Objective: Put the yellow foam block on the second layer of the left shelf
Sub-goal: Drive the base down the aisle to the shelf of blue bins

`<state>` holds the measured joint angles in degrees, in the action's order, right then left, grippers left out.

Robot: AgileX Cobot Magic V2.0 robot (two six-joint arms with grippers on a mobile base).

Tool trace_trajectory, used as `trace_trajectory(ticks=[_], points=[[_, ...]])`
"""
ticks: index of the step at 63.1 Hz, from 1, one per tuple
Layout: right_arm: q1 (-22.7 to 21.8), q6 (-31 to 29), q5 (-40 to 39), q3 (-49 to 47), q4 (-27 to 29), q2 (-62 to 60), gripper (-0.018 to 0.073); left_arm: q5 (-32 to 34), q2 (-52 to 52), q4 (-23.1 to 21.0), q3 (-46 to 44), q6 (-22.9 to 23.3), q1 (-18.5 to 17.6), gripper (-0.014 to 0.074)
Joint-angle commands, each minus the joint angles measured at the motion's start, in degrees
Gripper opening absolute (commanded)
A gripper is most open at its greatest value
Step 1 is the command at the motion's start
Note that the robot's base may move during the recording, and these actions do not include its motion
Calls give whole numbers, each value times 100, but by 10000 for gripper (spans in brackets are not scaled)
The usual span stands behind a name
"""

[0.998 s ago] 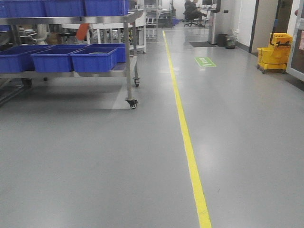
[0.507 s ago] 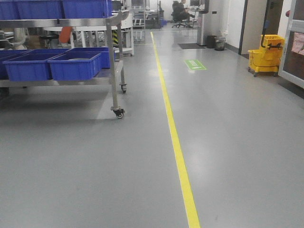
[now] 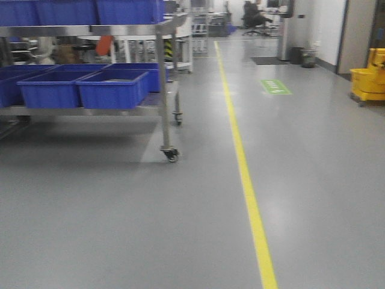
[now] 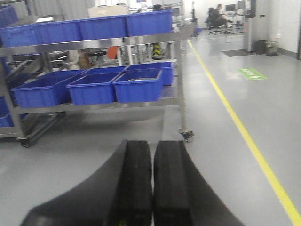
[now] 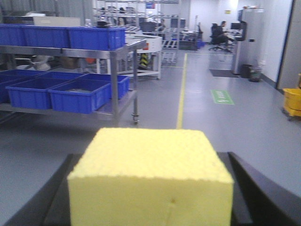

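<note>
The yellow foam block (image 5: 150,174) fills the lower middle of the right wrist view, held between the dark fingers of my right gripper (image 5: 150,157), which is shut on it. My left gripper (image 4: 153,145) is shut with its two black pads pressed together and nothing between them. The left shelf (image 3: 163,90) is a wheeled steel rack at the left of the front view, also seen as the shelf (image 4: 180,70) and the shelf (image 5: 114,84) in the wrist views. Blue bins (image 3: 111,89) fill its lower layer, and more blue bins (image 3: 126,11) sit on the layer above. Neither gripper shows in the front view.
A yellow floor line (image 3: 249,198) runs down the grey floor to the right of the rack. A yellow mop bucket (image 3: 370,78) stands at the far right, with a green floor sign (image 3: 275,87) nearer the line. Far back are more racks, a seated person (image 3: 255,15) and waste bins (image 3: 304,56).
The front view has swung, so the rack and the yellow line sit further right than half a second ago. The mop bucket now shows at the right edge. The picture is now blurred.
</note>
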<state>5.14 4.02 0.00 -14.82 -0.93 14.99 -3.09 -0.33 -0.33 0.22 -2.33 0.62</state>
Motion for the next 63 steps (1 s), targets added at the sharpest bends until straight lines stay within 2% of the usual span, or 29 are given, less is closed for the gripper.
trace_trajectory(ticks=[1, 63], points=[[-30, -45, -537, -175, -19, 53, 490, 473, -117, -29, 140, 22, -23, 124], [-30, -45, -537, -175, -19, 53, 490, 473, -117, -29, 140, 22, -23, 124]])
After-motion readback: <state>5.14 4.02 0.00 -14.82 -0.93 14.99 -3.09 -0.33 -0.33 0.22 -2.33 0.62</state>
